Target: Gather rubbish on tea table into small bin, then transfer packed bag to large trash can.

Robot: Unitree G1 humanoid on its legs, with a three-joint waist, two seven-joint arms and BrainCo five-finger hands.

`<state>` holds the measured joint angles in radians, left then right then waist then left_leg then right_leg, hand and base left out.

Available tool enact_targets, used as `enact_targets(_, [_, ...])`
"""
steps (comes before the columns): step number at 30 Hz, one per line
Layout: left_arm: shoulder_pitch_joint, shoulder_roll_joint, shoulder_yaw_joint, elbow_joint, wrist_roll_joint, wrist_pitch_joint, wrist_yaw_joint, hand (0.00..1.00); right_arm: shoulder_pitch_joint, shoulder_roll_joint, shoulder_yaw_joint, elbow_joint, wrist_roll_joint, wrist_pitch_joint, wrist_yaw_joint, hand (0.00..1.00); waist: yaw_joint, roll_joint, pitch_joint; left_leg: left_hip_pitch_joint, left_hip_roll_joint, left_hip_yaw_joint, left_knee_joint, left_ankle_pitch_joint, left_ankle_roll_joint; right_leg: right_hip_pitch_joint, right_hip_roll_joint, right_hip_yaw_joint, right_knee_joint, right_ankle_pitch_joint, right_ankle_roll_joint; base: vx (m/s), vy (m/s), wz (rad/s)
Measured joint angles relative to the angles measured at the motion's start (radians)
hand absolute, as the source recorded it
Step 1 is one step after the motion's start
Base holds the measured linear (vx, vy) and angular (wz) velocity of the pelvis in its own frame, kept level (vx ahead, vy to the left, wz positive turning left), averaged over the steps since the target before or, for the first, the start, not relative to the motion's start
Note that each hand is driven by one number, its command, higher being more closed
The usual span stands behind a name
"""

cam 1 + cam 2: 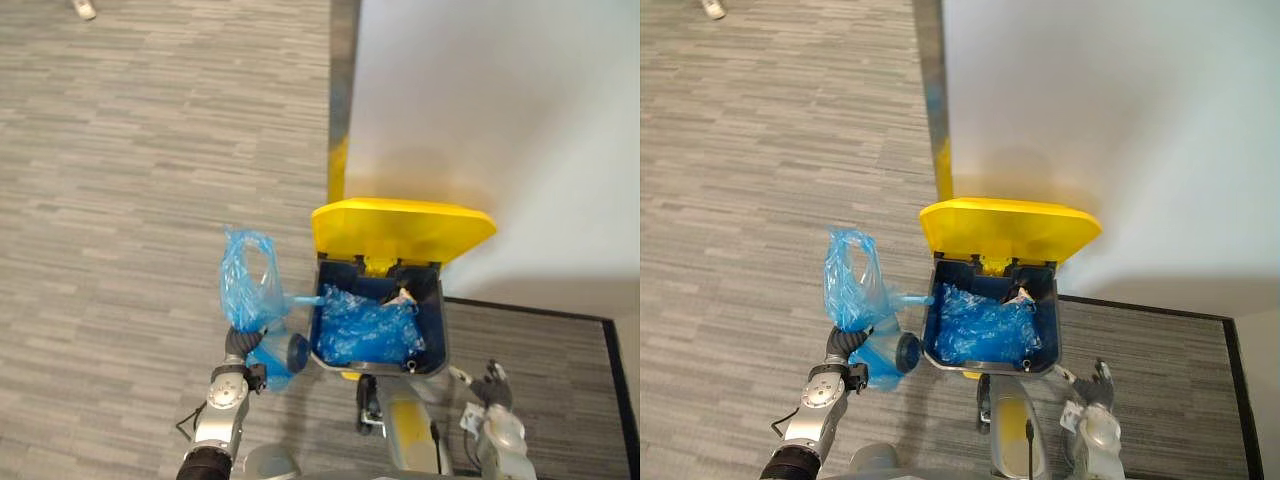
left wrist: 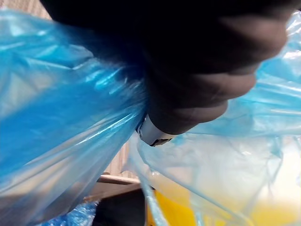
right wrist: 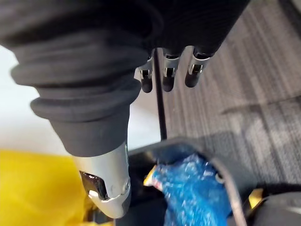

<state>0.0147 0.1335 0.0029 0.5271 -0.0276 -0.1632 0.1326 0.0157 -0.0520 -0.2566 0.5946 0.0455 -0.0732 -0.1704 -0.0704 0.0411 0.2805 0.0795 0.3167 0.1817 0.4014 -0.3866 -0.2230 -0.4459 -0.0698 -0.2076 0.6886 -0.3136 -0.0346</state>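
Observer: Bag location is asked for first. Where is the packed blue bag [image 1: 250, 280] seen?

Operator: It is held above the grey carpeted floor [image 1: 120, 200], just beside the left wall of the large trash can [image 1: 440, 330] and not yet over the opening. Its gathered neck is clenched in the left robot hand [image 1: 243, 345]. In the left wrist view the blue film is seen bunched tight against that hand's silver finger [image 2: 153, 134].

Observer: Why is it gripped at the neck?

Operator: It is judged that the rubbish is closed in that way, so that nothing is spilled when the bag is swung across the rim.

Observer: And the can?

Operator: The yellow lid [image 1: 400, 228] is tipped up and back toward the white wall [image 1: 500, 100], so the mouth is exposed. A blue liner [image 1: 365, 330] with some rubbish is seen inside, yet room is left on top.

Observer: What is done with the right robot hand [image 1: 492, 385]?

Operator: Nothing is grasped by it. It is held by the can's near right corner with its fingers [image 3: 167, 82] relaxed and straight — most likely set clear so the drop is not obstructed.

Observer: What is called for next?

Operator: The bag must be lifted over the left rim and released above the liner — a snag of loose film on the rim is the risk to be watched.
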Motion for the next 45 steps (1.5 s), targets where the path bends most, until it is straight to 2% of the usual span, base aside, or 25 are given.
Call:
enact_targets(2, [0.013,0.018,0.004,0.022,0.001,0.000,-0.001,1.00,-0.069,0.001,0.069,-0.001,-0.010,-0.006,0.001,0.00,0.012,0.004,-0.019,-0.021,-0.012,0.004,-0.024,0.005,-0.007,-0.020,-0.003,0.008,-0.035,0.040,0.018,-0.13,0.042,-0.04])
enact_targets(3, [0.021,0.020,0.007,0.034,0.001,0.000,-0.001,1.00,-0.110,0.004,0.105,-0.001,-0.016,-0.010,0.001,0.00,0.028,0.004,-0.022,-0.022,-0.024,0.011,-0.042,0.021,-0.001,-0.024,-0.008,0.022,-0.058,0.066,0.023,-0.16,0.054,-0.02])
enact_targets(5, [0.039,0.019,0.007,0.035,0.001,0.000,-0.002,1.00,-0.170,0.003,0.145,-0.002,-0.019,-0.012,0.001,0.00,0.033,0.007,-0.029,-0.029,-0.052,0.006,-0.072,0.051,0.012,-0.024,-0.023,0.044,-0.093,0.100,0.036,-0.14,0.052,0.10])
enact_targets(8, [0.054,0.019,0.003,0.034,0.001,-0.001,-0.003,1.00,-0.308,-0.017,0.176,0.019,-0.018,-0.012,-0.002,0.00,0.039,0.019,-0.038,-0.035,-0.079,-0.006,-0.107,0.077,0.013,-0.022,-0.039,0.070,-0.135,0.145,0.060,-0.15,0.052,0.12])
enact_targets(13, [0.046,0.041,-0.053,0.019,-0.020,-0.018,-0.021,1.00,-0.568,-0.188,0.235,0.093,-0.017,-0.007,-0.001,0.00,0.048,0.030,-0.041,-0.081,-0.092,-0.086,-0.115,0.096,0.025,0.006,-0.056,0.041,-0.216,0.215,0.077,-0.17,-0.012,0.30])
enact_targets(15, [0.046,0.051,-0.077,-0.006,-0.043,-0.022,-0.024,1.00,-0.649,-0.251,0.237,0.118,-0.017,-0.007,-0.001,0.00,0.051,0.031,-0.040,-0.100,-0.092,-0.119,-0.130,0.100,0.029,0.007,-0.054,0.023,-0.241,0.232,0.069,-0.13,-0.059,0.35])
enact_targets(18, [0.045,0.058,-0.138,-0.083,-0.089,-0.024,-0.044,1.00,-0.715,-0.332,0.254,0.168,-0.015,0.012,-0.001,0.00,0.055,0.046,-0.039,-0.104,-0.087,-0.164,-0.188,0.124,0.011,0.005,-0.045,-0.013,-0.258,0.235,0.073,-0.05,-0.133,0.26])
enact_targets(19, [0.044,0.057,-0.178,-0.143,-0.114,-0.028,-0.057,1.00,-0.733,-0.353,0.273,0.168,-0.014,0.012,-0.001,0.00,0.055,0.059,-0.037,-0.106,-0.075,-0.177,-0.196,0.139,-0.005,0.003,-0.033,-0.026,-0.272,0.230,0.079,-0.01,-0.102,0.03])
enact_targets(21, [0.031,0.056,-0.223,-0.200,-0.135,-0.040,-0.078,1.00,-0.751,-0.359,0.275,0.168,-0.006,0.013,0.000,0.00,0.053,0.071,-0.036,-0.115,-0.065,-0.182,-0.183,0.141,-0.009,0.002,-0.021,-0.031,-0.275,0.229,0.077,-0.02,-0.109,-0.04])
enact_targets(23, [-0.001,0.056,-0.275,-0.261,-0.161,-0.051,-0.102,1.00,-0.767,-0.365,0.291,0.170,-0.004,0.013,0.001,0.00,0.043,0.078,-0.036,-0.125,-0.054,-0.181,-0.170,0.149,-0.024,0.002,-0.015,-0.037,-0.274,0.226,0.073,-0.03,-0.071,0.01])
enact_targets(26, [-0.070,0.056,-0.355,-0.322,-0.196,-0.076,-0.133,1.00,-0.794,-0.368,0.316,0.172,0.003,0.012,0.003,0.00,0.027,0.085,-0.031,-0.128,-0.053,-0.181,-0.169,0.148,-0.022,0.000,-0.013,-0.034,-0.274,0.225,0.071,-0.04,-0.030,0.01])
enact_targets(30, [-0.203,0.053,-0.440,-0.369,-0.226,-0.093,-0.133,1.00,-0.848,-0.371,0.317,0.180,0.006,0.009,0.019,0.00,0.025,0.088,-0.018,-0.154,-0.053,-0.181,-0.161,0.150,-0.026,-0.034,-0.004,-0.018,-0.266,0.226,0.070,-0.01,-0.016,-0.05])
enact_targets(31, [-0.253,0.044,-0.453,-0.369,-0.227,-0.096,-0.129,1.00,-0.865,-0.370,0.325,0.180,0.006,0.008,0.020,0.00,0.024,0.087,0.001,-0.156,-0.053,-0.180,-0.140,0.151,-0.026,-0.035,-0.004,-0.014,-0.253,0.227,0.073,-0.01,-0.009,-0.14])
enact_targets(33, [-0.319,0.033,-0.466,-0.361,-0.225,-0.098,-0.120,1.00,-0.881,-0.369,0.348,0.177,0.006,-0.001,0.019,0.00,0.005,0.086,0.024,-0.160,-0.055,-0.174,-0.127,0.151,-0.027,-0.035,-0.007,-0.010,-0.245,0.226,0.073,0.00,0.003,-0.03])
enact_targets(34, [-0.416,0.020,-0.485,-0.310,-0.213,-0.103,-0.099,1.00,-0.896,-0.365,0.353,0.175,0.005,-0.016,0.019,0.00,-0.012,0.084,0.047,-0.165,-0.058,-0.170,-0.114,0.151,-0.029,-0.036,-0.013,-0.008,-0.237,0.226,0.073,0.00,0.000,0.00])
enact_targets(36, [-0.489,0.006,-0.487,-0.245,-0.194,-0.106,-0.077,1.00,-0.912,-0.363,0.354,0.172,0.004,-0.026,0.018,0.00,-0.028,0.082,0.066,-0.174,-0.059,-0.167,-0.105,0.151,-0.029,-0.039,-0.017,-0.008,-0.236,0.226,0.073,0.00,0.015,0.02])
enact_targets(39, [-0.613,-0.001,-0.490,-0.094,-0.135,-0.104,-0.035,1.00,-0.957,-0.356,0.354,0.152,0.004,-0.041,0.012,0.00,-0.042,0.063,0.110,-0.195,-0.064,-0.153,-0.078,0.147,-0.028,-0.062,-0.018,0.006,-0.234,0.229,0.074,-0.02,0.014,-0.11])
enact_targets(41, [-0.642,-0.008,-0.493,-0.019,-0.099,-0.098,-0.016,1.00,-0.967,-0.347,0.355,0.123,0.003,-0.043,-0.003,0.00,-0.056,0.058,0.115,-0.229,-0.066,-0.150,-0.055,0.140,-0.026,-0.089,-0.019,0.012,-0.232,0.232,0.076,0.00,0.013,-0.08])
enact_targets(45, [-0.712,-0.016,-0.514,0.135,-0.023,-0.079,-0.016,1.00,-0.980,-0.348,0.354,0.062,0.002,-0.078,-0.027,0.00,-0.065,0.052,0.156,-0.293,-0.066,-0.138,0.039,0.095,-0.019,-0.137,-0.019,0.033,-0.198,0.234,0.074,0.01,0.030,-0.13])
